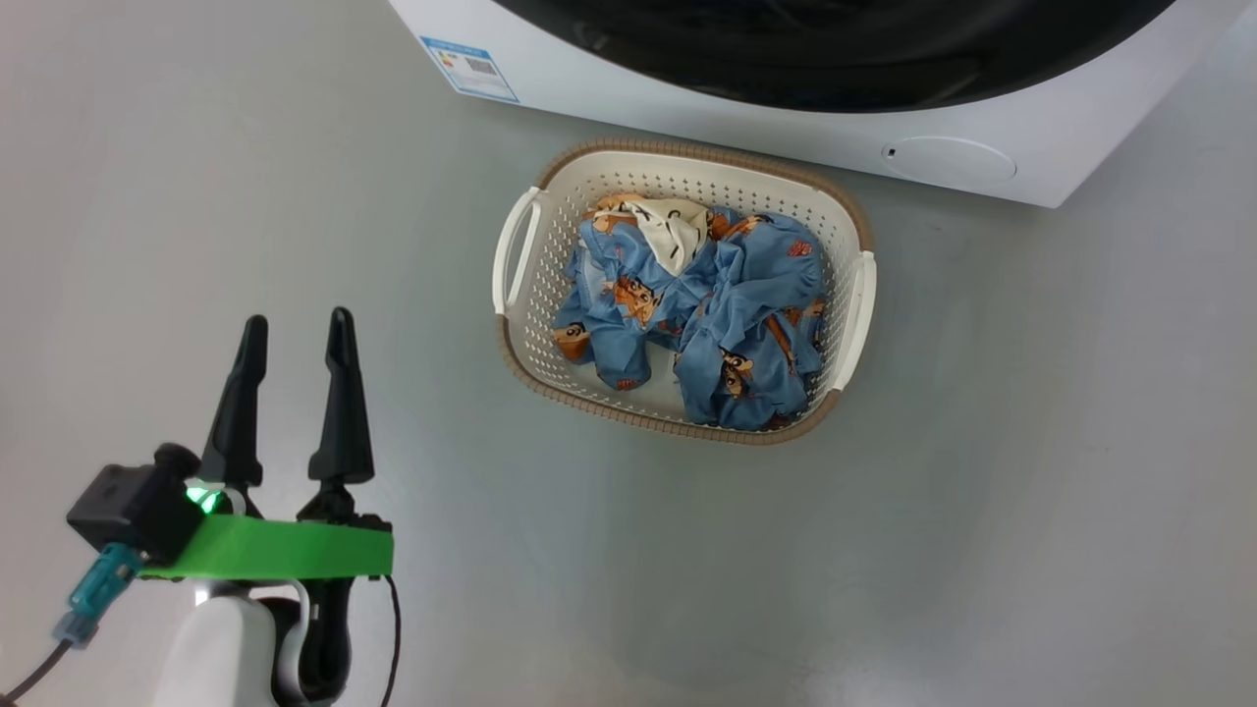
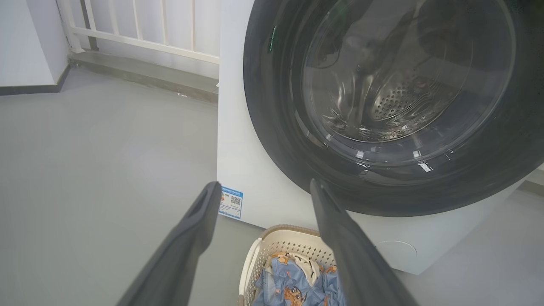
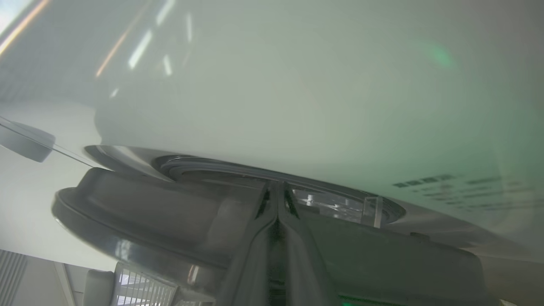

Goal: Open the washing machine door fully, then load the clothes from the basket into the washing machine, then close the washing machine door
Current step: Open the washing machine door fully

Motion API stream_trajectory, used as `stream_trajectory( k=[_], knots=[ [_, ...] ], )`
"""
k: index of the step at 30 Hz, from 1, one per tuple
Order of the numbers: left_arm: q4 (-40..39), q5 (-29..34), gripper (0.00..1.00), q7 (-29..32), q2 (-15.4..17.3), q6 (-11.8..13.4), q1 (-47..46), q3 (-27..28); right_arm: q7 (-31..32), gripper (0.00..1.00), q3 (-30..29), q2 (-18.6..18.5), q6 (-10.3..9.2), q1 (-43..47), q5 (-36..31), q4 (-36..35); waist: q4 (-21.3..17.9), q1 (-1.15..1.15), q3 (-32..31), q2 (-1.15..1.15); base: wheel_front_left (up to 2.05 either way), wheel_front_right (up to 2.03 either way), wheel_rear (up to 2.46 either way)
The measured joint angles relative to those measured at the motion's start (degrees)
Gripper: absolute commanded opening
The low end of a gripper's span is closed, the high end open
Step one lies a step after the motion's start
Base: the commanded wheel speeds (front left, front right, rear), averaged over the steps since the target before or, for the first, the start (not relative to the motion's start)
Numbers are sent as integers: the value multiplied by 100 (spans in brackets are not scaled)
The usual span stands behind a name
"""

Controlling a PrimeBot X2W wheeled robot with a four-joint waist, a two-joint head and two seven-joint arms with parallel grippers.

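Note:
The white washing machine (image 1: 687, 98) stands at the top of the head view, its glossy black door (image 2: 272, 106) showing the steel drum through the glass. Before it on the floor sits the cream basket (image 1: 687, 149), heaped with blue printed clothes (image 1: 707, 304). My left gripper (image 1: 298, 324) hovers open and empty to the basket's left, pointing at the machine. In the right wrist view my right gripper (image 3: 278, 187) is shut, tips in the narrow gap between the door (image 3: 148, 212), which is slightly ajar, and the machine front (image 3: 272, 85), by the grey gasket (image 3: 212, 165).
A blue label sticker (image 1: 469, 67) and a round white cap (image 1: 948, 159) mark the machine's lower front. Grey floor (image 1: 884, 550) surrounds the basket. A white railing (image 2: 144, 25) and a low step run behind the machine's left side.

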Motion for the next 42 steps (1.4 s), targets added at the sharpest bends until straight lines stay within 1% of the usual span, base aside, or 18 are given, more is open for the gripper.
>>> stream_trajectory(
  k=[9,16,19,24,36,42],
  knots=[
    [3,0,100,0,-27,0,-3,4,182,0,141,-2,-1,-7,-26,92,23,0,8,0,0,0,0],
    [21,1,100,0,-20,0,8,64,493,0,211,34,-2,226,-4,58,-17,0,-189,0,0,0,0],
    [26,4,100,0,-19,0,13,73,617,0,337,36,-1,354,-9,45,-50,0,-298,0,0,0,0],
    [58,33,100,0,-8,0,47,86,715,0,359,155,-2,671,8,-24,-100,0,-499,0,0,0,0],
    [135,116,100,0,48,-1,298,168,995,0,420,477,-1,1727,157,-569,-165,0,-1038,0,0,0,0],
    [221,170,100,0,80,-1,528,189,1069,0,391,532,-1,2164,196,-789,-163,-1,-1289,0,0,0,0]
  ],
)
